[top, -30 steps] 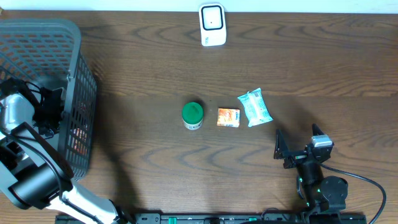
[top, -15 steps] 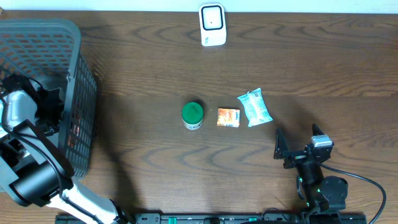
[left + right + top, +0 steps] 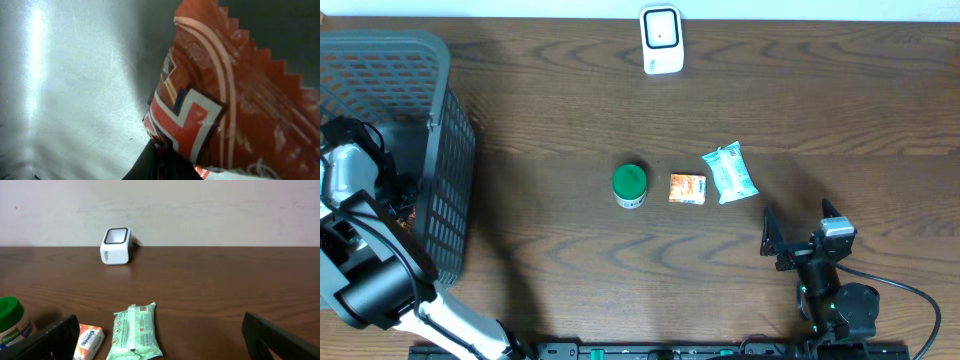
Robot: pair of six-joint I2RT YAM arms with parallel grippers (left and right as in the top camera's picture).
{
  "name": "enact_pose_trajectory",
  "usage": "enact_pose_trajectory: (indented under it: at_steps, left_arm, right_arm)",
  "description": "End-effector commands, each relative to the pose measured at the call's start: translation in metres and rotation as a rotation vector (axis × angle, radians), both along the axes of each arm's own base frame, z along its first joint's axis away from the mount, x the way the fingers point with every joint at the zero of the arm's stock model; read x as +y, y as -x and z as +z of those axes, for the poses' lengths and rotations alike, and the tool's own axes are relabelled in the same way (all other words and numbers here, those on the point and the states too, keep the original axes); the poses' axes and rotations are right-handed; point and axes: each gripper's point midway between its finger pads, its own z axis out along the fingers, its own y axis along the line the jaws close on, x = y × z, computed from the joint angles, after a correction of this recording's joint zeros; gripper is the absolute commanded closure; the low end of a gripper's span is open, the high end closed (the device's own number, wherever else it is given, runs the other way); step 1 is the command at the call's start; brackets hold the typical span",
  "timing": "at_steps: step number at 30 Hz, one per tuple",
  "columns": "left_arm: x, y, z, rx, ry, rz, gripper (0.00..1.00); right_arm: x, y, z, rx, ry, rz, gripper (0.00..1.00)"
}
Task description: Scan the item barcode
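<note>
left claw (image 3: 161,161): closed down on the lower corner of 1 red packet (image 3: 220,100); only the dark fingertips show, at the bottom edge of the wrist view
red packet: 1, inside the basket (image 3: 448,150); zigzag-cut edge up and to the right, white and blue panel on its face; from overhead only a bit of red shows between the arm and the basket wall
left arm (image 3: 348,175): reaches over the rim into the basket at the table's left end
basket: 1, grey mesh, standing on the table (image 3: 570,110)
right claw (image 3: 801,228): jaws wide, holding nothing, raised at the near right of the table, facing the far wall
scanner (image 3: 661,40): 1, white with a dark window, at the middle of the table's far edge, well apart from both claws
loose items on table: 3, in a row at mid-table
jar (image 3: 629,186): 1, green lid, upright, leftmost in the row
orange packet (image 3: 687,189): 1, small, flat, between the jar and the wipes pack, just beside the pack, touching neither
wipes pack (image 3: 729,172): 1, pale green, flat, rightmost, nearest the right claw
count: 2 arms, 1 basket, 1 scanner, 4 items (3 out on the table, 1 in the basket)
</note>
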Motion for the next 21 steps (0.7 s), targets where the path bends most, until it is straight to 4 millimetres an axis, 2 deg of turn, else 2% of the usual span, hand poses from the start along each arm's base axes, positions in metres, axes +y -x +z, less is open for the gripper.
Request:
enact_pose_trajectory:
  at_steps: [1,6,7,10,13,16,21]
  left_arm:
    - [-0.004,0.0,0.008,-0.042,0.025,0.038,0.93]
    - [0.002,-0.008,0.066,-0.184,-0.069,0.08,0.93]
    - [0.003,-0.009,0.083,-0.227,-0.096,0.087,0.93]
    - [0.001,-0.009,0.116,-0.318,-0.138,0.108,0.93]
    - [-0.002,-0.01,0.14,-0.389,-0.162,0.101,0.93]
    - [-0.003,-0.009,0.152,-0.419,-0.182,0.099,0.93]
    - [-0.005,-0.01,0.141,-0.401,-0.158,0.099,0.93]
  right_arm:
    - [0.001,0.0,-0.001,-0.001,0.01,0.003,0.01]
    - [0.001,0.0,-0.001,-0.002,0.01,0.003,0.01]
    - [0.001,0.0,-0.001,-0.001,0.01,0.003,0.01]
    - [0.001,0.0,-0.001,-0.002,0.01,0.003,0.01]
    - [0.001,0.0,-0.001,-0.001,0.01,0.003,0.01]
    - [0.001,0.0,-0.001,-0.001,0.01,0.003,0.01]
    - [0.001,0.0,-0.001,-0.001,0.01,0.003,0.01]
